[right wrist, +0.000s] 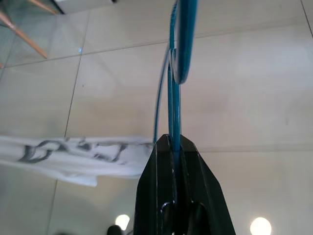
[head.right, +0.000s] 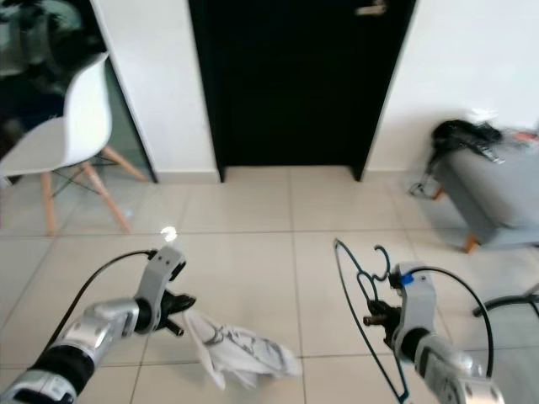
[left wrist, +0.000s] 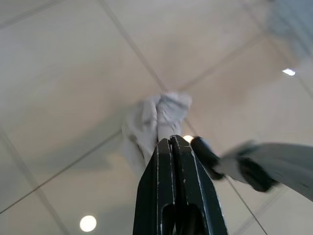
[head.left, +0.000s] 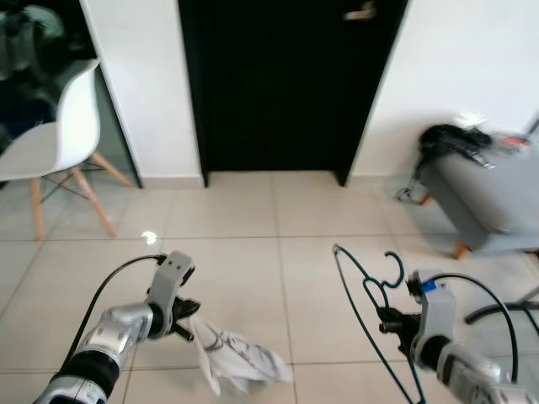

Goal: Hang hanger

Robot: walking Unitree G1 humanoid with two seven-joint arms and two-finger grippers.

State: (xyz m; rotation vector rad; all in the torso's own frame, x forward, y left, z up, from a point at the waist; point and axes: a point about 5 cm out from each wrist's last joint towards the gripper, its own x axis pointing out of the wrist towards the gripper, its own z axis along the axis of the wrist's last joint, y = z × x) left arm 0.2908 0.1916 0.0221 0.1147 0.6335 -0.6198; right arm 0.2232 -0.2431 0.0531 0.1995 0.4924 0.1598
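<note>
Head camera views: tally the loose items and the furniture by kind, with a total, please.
Hangers: 1, teal wire hanger in the right gripper
Garments: 1, white cloth in the left gripper
Chairs: 1, white chair
Grey seats: 1, grey ottoman
Total: 4

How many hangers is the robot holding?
1: a teal wire hanger, clamped in the right end effector above the tiled floor. The left end effector holds a white cloth instead.
</note>
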